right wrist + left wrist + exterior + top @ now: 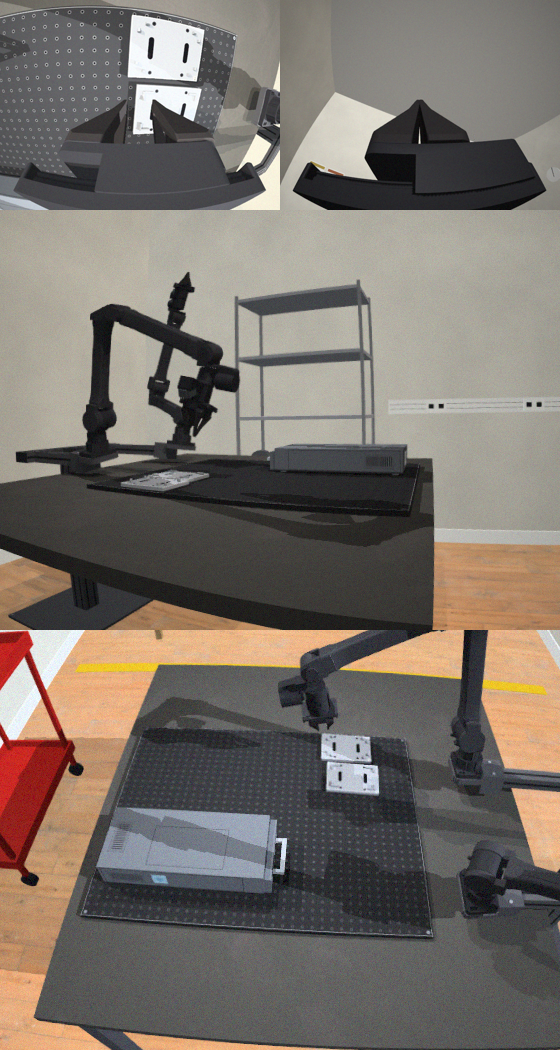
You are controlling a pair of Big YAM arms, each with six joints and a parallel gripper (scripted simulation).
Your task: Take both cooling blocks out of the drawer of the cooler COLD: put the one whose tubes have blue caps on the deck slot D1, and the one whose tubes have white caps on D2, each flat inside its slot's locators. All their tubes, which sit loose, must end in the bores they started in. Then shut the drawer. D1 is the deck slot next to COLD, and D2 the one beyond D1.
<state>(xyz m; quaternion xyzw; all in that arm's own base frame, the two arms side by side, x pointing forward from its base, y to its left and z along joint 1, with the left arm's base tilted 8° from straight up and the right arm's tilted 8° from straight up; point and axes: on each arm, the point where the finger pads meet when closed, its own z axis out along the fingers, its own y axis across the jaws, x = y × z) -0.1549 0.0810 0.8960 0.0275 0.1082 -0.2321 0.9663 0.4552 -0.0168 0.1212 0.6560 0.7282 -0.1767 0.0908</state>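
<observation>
The grey cooler COLD (187,845) (340,459) has its drawer shut; the pale handle (283,855) sticks out at its front. Its blocks and tubes are hidden. The deck slot D1 (352,780) (168,97) is a bare white plate with corner locators. The deck slot D2 (346,750) (168,45), beyond it, is also bare, with small peg locators. My right gripper (139,104) (319,725) (200,430) is partly open and empty, high above the slots and pointing down. My left gripper (419,105) (188,275) is shut and empty, raised and pointing up.
The slots and cooler stand on a black perforated board (225,775) (67,74) on the dark table (225,980). The arm bases stand at the table's right in the top view. A red cart (40,775) stands off the table's left side.
</observation>
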